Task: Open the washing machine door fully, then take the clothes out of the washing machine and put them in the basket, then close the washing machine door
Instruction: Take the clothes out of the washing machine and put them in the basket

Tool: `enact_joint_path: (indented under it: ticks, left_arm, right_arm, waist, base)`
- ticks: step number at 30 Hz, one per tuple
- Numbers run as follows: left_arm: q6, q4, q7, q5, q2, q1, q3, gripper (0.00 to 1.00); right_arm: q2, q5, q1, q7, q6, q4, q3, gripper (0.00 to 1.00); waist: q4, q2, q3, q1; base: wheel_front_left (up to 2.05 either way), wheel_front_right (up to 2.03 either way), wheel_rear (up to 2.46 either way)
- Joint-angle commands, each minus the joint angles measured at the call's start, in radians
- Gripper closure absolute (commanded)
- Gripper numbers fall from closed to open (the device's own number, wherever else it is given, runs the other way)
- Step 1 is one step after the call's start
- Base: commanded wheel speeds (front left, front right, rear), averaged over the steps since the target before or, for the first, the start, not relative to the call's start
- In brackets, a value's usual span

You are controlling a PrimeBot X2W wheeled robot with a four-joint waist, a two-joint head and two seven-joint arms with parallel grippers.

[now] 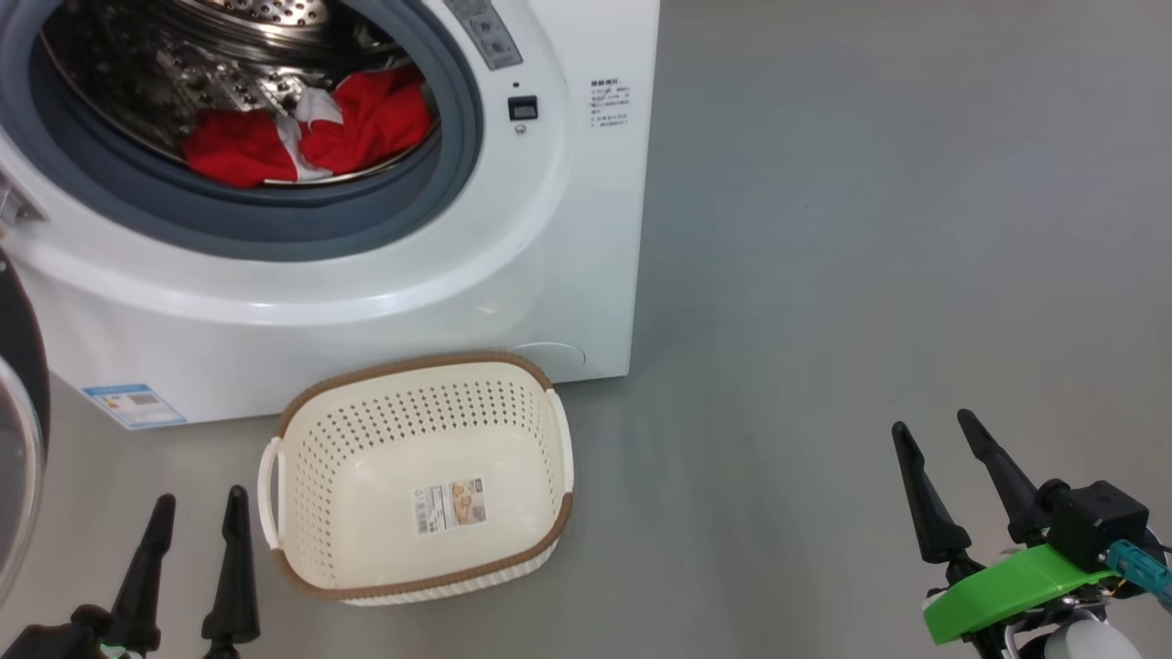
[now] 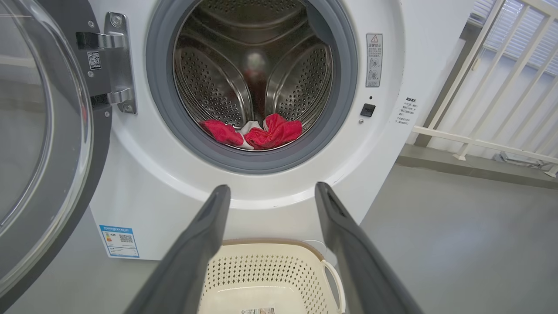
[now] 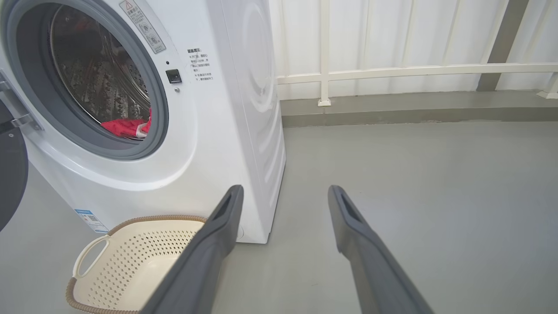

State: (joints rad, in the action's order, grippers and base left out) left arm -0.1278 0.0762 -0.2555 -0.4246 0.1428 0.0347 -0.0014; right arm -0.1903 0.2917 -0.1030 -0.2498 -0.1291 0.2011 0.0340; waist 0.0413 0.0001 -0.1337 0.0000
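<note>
Both pairs of jaws stand wide apart, gripping nothing. The left gripper (image 1: 200,499) sits low at the head view's lower left, its fingers pointing up toward the washing machine (image 1: 549,229), just beside the basket (image 1: 412,362). The right gripper (image 1: 933,421) is at the lower right on a green wrist bracket (image 1: 1007,586), its fingers leaning slightly left over the grey floor (image 1: 824,275), well apart from basket and machine. The washing machine door (image 2: 43,131) hangs open on its hinge (image 2: 115,65) at the left. Red and white clothes (image 1: 311,137) lie at the bottom of the steel drum (image 2: 209,87). The basket stands on the floor just in front of the machine, the label sticker (image 1: 449,506) on its bare bottom.
</note>
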Motion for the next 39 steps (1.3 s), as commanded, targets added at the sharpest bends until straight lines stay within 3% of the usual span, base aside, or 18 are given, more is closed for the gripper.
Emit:
enact_joint_path:
  ticks: [1,13,27,32,39]
  left_arm:
    - [-0.003,-0.026,-0.006,-0.004,0.021,-0.047,0.037,0.00]
    - [-0.003,-0.018,-0.006,-0.001,0.023,-0.057,0.033,0.00]
    - [-0.003,0.012,-0.006,-0.033,0.033,-0.080,-0.003,0.00]
    - [-0.003,0.067,-0.006,-0.036,0.063,-0.163,-0.039,0.00]
    - [-0.003,0.263,-0.006,-0.033,0.106,-0.409,-0.115,0.00]
  right_arm:
    - [-0.008,-0.012,-0.025,-0.012,-0.002,-0.028,0.022,0.00]
    - [-0.004,-0.012,-0.026,-0.012,-0.002,-0.026,0.030,0.00]
    - [0.001,-0.014,-0.031,-0.012,-0.002,-0.027,0.036,0.00]
    - [0.010,-0.018,-0.046,-0.012,-0.002,-0.032,0.043,0.00]
    - [0.027,-0.021,-0.080,-0.012,-0.002,-0.034,0.053,0.00]
  waist:
    - [0.000,-0.0001,-0.001,0.0000]
    - [-0.005,-0.0001,-0.006,0.0000]
    - [-0.015,-0.0001,-0.025,0.0000]
    - [-0.016,-0.0001,-0.058,0.0000]
    - [-0.007,-0.0001,-0.122,0.0000]
  base:
    - [1.14,-1.33,0.19]
    - [1.03,-1.16,0.13]
    - [0.10,-0.10,0.00]
    - [0.00,0.00,0.00]
    - [0.00,0.00,0.00]
